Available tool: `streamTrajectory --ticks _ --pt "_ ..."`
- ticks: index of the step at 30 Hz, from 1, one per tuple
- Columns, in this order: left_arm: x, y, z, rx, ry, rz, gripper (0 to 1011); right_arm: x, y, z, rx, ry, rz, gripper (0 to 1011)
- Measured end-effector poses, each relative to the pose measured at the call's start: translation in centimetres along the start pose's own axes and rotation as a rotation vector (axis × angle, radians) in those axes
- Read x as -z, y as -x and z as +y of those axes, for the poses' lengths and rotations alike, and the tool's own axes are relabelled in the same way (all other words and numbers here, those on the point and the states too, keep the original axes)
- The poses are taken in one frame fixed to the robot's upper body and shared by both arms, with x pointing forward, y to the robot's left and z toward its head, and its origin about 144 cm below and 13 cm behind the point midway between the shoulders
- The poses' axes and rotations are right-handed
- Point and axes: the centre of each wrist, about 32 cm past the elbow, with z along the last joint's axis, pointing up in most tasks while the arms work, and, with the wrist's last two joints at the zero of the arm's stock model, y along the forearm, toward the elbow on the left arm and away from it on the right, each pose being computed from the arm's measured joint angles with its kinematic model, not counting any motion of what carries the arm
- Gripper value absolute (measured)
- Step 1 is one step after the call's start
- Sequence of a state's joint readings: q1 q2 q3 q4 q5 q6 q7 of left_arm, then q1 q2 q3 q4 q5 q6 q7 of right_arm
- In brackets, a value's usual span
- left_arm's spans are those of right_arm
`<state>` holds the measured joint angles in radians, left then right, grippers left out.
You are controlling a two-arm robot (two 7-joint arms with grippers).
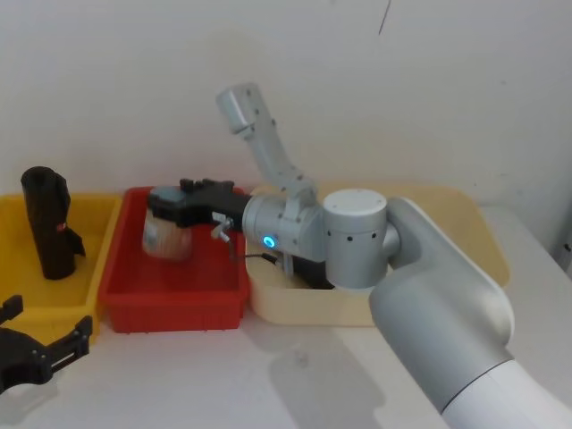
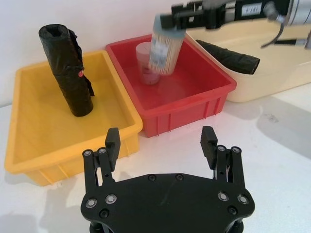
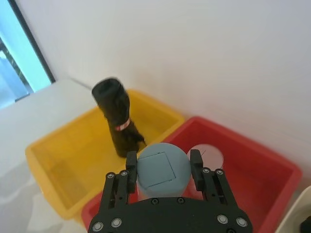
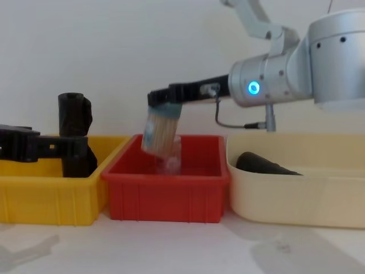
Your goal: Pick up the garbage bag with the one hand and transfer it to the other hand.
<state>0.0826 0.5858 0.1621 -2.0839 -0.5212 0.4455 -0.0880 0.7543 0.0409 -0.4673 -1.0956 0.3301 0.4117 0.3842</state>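
Garbage bag, the plain matte black roll of wrinkly plastic [image 4: 265,164], lies flat in your cream plastic tub [image 4: 296,200], its long axis roughly side to side, one end toward the red plastic bin [image 4: 165,200]. Your right end effector [image 4: 162,101] is pinching a grey-lidded toothpick jar [image 4: 159,131] over that bin, so it cannot receive anything. Your left end effector [image 2: 161,141], spread over the counter, could grab the red-marked black roll [image 2: 68,73] standing nearby instead.
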Motion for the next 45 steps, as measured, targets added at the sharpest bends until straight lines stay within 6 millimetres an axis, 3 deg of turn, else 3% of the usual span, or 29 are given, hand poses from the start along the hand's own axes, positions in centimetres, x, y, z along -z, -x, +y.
streamTrajectory --ticks 12,26,39,45 --pt "0.0 0.0 0.0 0.0 0.0 0.0 1001 -2.3 -3.1 -3.2 0.054 -0.086 0.006 641" --pt "0.0 0.0 0.0 0.0 0.0 0.0 1001 -2.2 -6.2 -8.0 0.121 -0.121 0.009 644" --pt "0.0 0.0 0.0 0.0 0.0 0.0 1001 -1.1 -6.4 -9.8 0.098 -0.227 -0.046 989" --pt "0.0 0.0 0.0 0.0 0.0 0.0 1001 -0.4 -5.8 -10.0 0.06 -0.306 -0.079 1001"
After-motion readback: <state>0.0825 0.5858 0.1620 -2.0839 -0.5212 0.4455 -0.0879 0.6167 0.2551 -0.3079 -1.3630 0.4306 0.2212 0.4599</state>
